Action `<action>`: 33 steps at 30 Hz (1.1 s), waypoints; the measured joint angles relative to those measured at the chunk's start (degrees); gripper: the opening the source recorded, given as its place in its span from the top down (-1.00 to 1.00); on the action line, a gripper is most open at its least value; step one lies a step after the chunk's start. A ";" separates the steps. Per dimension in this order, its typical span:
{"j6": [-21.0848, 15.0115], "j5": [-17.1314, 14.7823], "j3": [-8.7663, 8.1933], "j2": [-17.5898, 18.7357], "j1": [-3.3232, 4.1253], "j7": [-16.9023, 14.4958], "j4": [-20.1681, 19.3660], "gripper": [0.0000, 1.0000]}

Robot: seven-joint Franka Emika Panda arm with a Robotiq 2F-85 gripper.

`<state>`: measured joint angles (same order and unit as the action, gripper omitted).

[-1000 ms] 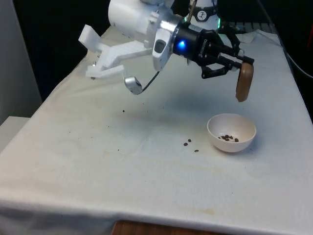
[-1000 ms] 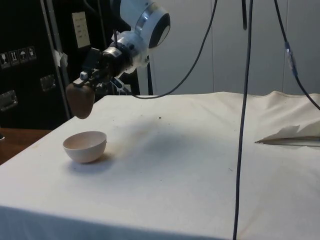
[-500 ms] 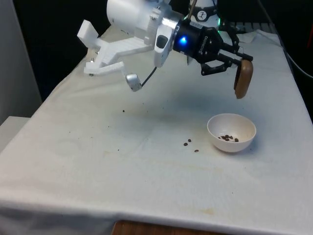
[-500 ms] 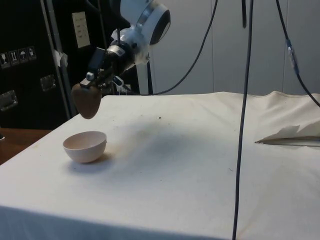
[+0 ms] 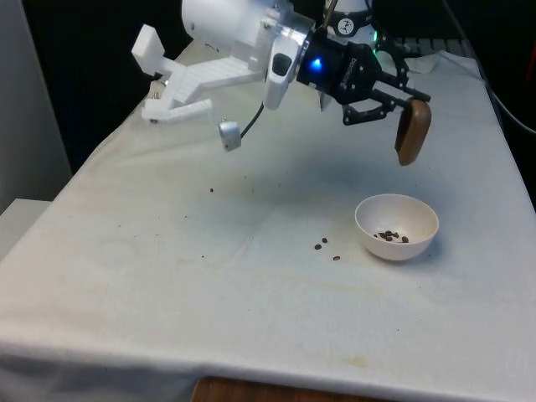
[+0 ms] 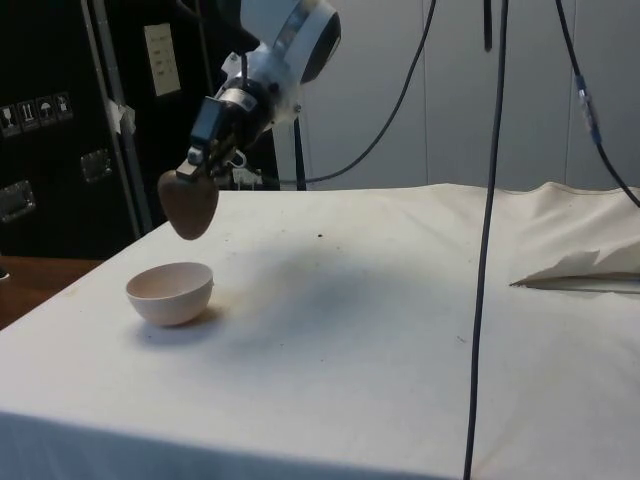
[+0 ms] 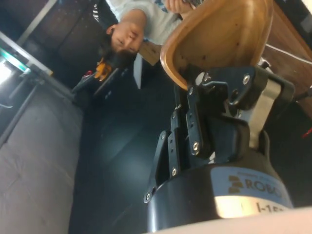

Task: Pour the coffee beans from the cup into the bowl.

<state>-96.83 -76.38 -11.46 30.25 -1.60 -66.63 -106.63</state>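
Note:
My gripper (image 5: 400,104) is shut on the rim of a brown wooden cup (image 5: 413,131), which hangs tipped on its side in the air. The cup sits above the white bowl (image 5: 366,232) and a little beyond it. Several coffee beans (image 5: 390,237) lie in the bowl's bottom. In the side view the cup (image 6: 190,204) hangs from the gripper (image 6: 203,170), just above the bowl (image 6: 170,302) and towards its table-centre side. The wrist view looks into the cup (image 7: 219,36); its wooden inside is bare of beans.
A few spilled beans (image 5: 322,244) lie on the white cloth beside the bowl on the front view's left, and a lone one (image 5: 211,190) lies farther off. A person (image 7: 130,30) shows beyond the cup in the wrist view. A cable (image 6: 485,250) hangs across the side view.
The gripper has carried the cup away from directly over the bowl, towards the table's middle in the side view. The wrist has turned a little. The bowl has not moved.

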 measured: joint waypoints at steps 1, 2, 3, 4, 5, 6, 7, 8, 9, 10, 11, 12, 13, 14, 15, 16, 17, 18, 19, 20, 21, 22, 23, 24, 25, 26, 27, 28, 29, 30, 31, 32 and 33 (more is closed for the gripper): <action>0.06 0.63 0.00 -0.11 0.00 -0.23 0.00 0.93; 0.06 0.97 0.00 -0.17 0.00 -0.40 0.00 0.93; 0.06 0.97 0.00 -0.17 0.00 -0.40 0.00 0.93; 0.06 1.43 0.00 -0.23 0.00 -0.57 0.00 0.93; 0.11 1.78 0.00 -0.23 0.00 -0.69 0.00 0.93; 0.11 1.78 0.00 -0.23 0.00 -0.69 0.00 0.93; 0.11 2.18 0.00 -0.29 0.00 -0.86 0.00 0.93; 0.11 2.52 0.00 -0.34 0.00 -1.03 0.00 0.93; 0.17 2.81 0.00 -0.34 0.00 -1.15 0.00 0.93; 0.17 3.15 0.00 -0.40 0.00 -1.32 0.06 0.93; 0.23 4.07 0.00 -0.52 0.00 -1.60 0.06 0.93; 0.23 4.07 0.00 -0.52 0.00 -1.60 0.06 0.93; 0.23 4.47 0.00 -0.52 0.00 -1.78 0.06 0.93; 0.23 4.81 0.00 -0.57 0.00 -1.89 0.06 0.93; 0.23 5.10 0.00 -0.63 0.00 -2.06 0.06 0.93; 0.23 5.50 0.00 -0.69 0.00 -2.23 0.06 0.93; 0.29 6.30 0.00 -0.80 0.00 -2.46 0.06 0.93; 0.29 6.70 0.00 -0.86 0.00 -2.58 0.06 0.93; 0.29 7.05 0.00 -0.92 0.00 -2.75 0.06 0.93; 0.29 7.28 0.00 -0.92 0.00 -2.92 0.06 0.93; 0.29 7.28 0.00 -0.92 0.00 -2.92 0.06 0.93; 0.29 7.62 0.00 -0.97 0.00 -3.09 0.06 0.93; 0.29 8.02 0.00 -0.97 0.00 -3.21 0.06 0.93; 0.29 8.37 0.00 -1.03 0.00 -3.32 0.06 0.93; 0.29 8.71 0.00 -1.03 0.00 -3.44 0.11 0.93; 0.34 9.11 0.00 -1.09 0.00 -3.55 0.11 0.93; 0.34 9.74 0.00 -1.15 0.06 -3.72 0.17 0.93; 0.34 10.14 0.00 -1.20 0.06 -3.78 0.23 0.93; 0.34 10.66 0.00 -1.20 0.06 -3.84 0.23 0.93; 0.34 10.66 0.00 -1.20 0.06 -3.84 0.23 0.93; 0.34 11.06 0.00 -1.26 0.11 -3.84 0.29 0.93; 0.34 11.52 0.00 -1.32 0.11 -3.90 0.34 0.93; 0.34 12.20 0.00 -1.38 0.11 -4.01 0.40 0.93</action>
<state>-96.49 -64.17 -11.46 28.88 -1.49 -70.65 -106.23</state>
